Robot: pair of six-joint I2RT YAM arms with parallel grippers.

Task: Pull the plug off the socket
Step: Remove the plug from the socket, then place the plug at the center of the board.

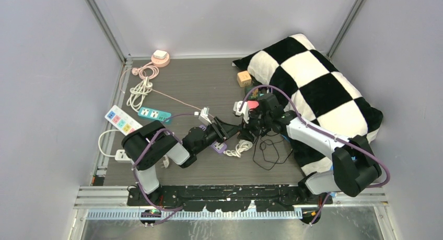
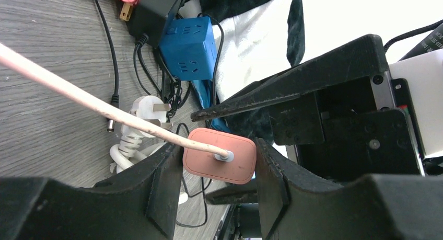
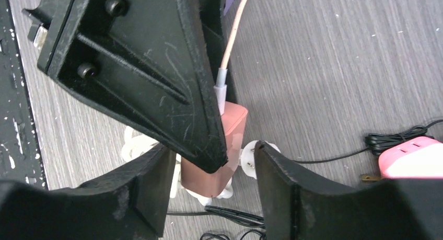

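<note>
Reviewer: plug location?
Annotator: plug [image 2: 225,156] seated in salmon block [image 2: 206,169], mid-table, left gripper [image 2: 215,155] pinching that block.
Reviewer: right side?
Annotator: right gripper [image 3: 214,156] spread around same block, gap visible.

Left arm [image 1: 180,152] stretched rightward, jaws clamped, right arm [image 1: 309,134] bent leftward, jaws parted, both low.

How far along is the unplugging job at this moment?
Done: the left hand clamps the pink charger block. In hand: the right hand straddles the block, not gripping yet. Left: the cable plug sits in the block and must come out.
</note>
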